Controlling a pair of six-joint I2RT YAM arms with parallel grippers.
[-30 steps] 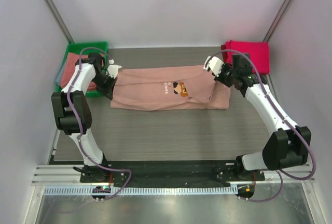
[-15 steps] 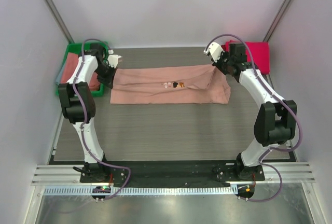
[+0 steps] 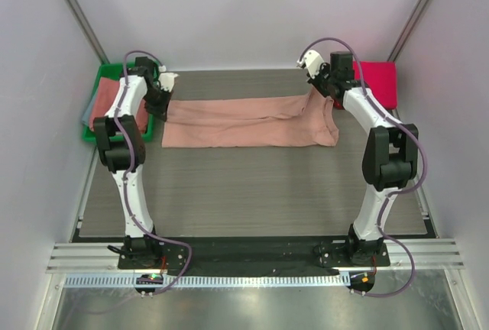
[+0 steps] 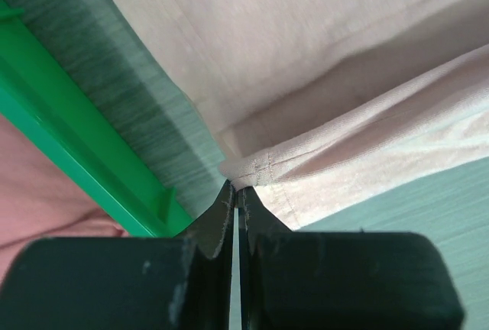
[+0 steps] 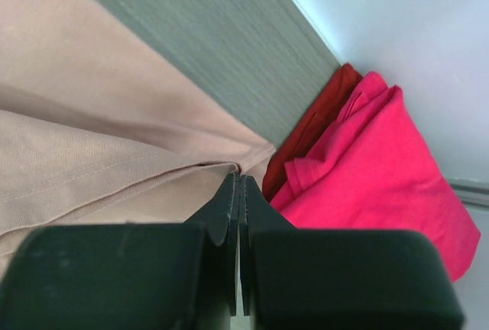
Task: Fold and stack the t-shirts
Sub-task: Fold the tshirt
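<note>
We see the salmon-pink t-shirt (image 3: pixel 244 122) stretched in a long band across the far half of the table (image 3: pixel 252 192), with an upper layer raised at both ends. The left gripper (image 4: pixel 235 192) has its jaws pressed together on the shirt's hem at the left corner. It is just beside the green bin (image 4: pixel 92 169), which holds pinkish cloth (image 4: pixel 38 192). The right gripper (image 5: pixel 239 183) is likewise clamped tight on a fold of the same shirt at the right end. Just beyond it, in the far right corner, lies the folded magenta t-shirt (image 5: pixel 374 169). A darker red layer (image 5: pixel 317 127) shows beneath it, perhaps another shirt, though we cannot be sure from this angle.
</note>
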